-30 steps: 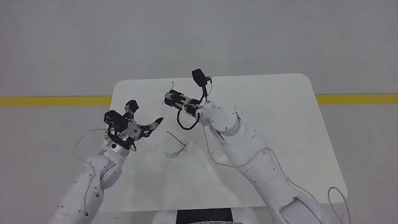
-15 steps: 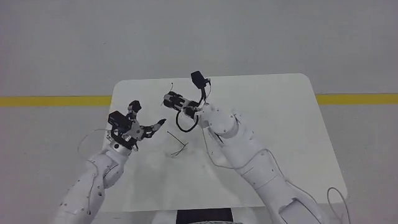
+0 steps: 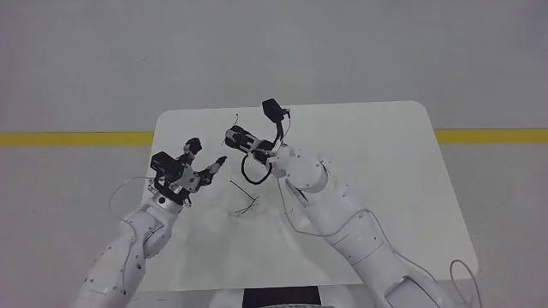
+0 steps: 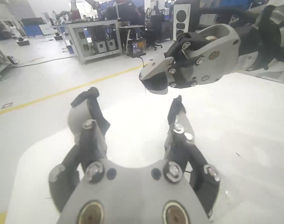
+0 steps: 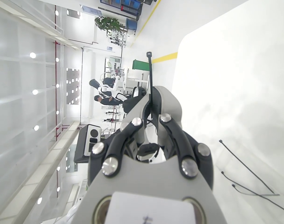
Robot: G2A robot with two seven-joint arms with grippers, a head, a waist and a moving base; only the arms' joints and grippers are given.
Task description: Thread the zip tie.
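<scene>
Now, your right gripper (image 3: 233, 138) pinches the zip tie (image 5: 150, 75) in its fingers — your left gripper (image 3: 208, 153), fingers spread, hovers at its 8 o'clock, over the desk (image 3: 385, 154).

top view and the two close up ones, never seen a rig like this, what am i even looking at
This is a white robot with two arms, working at a white table with rounded corners. The top view comes from a camera above the arms, looking down. The other two pictures come from a camera on each wrist, so each shows its own claw up close.

The left gripper is open and empty. It faces the right gripper, which is shut on a thin black plastic zip tie. The tie's small square head pokes out past the fingers.

A few loose black zip ties lie crossed on the table between the arms. The job is to thread the tie.
</scene>
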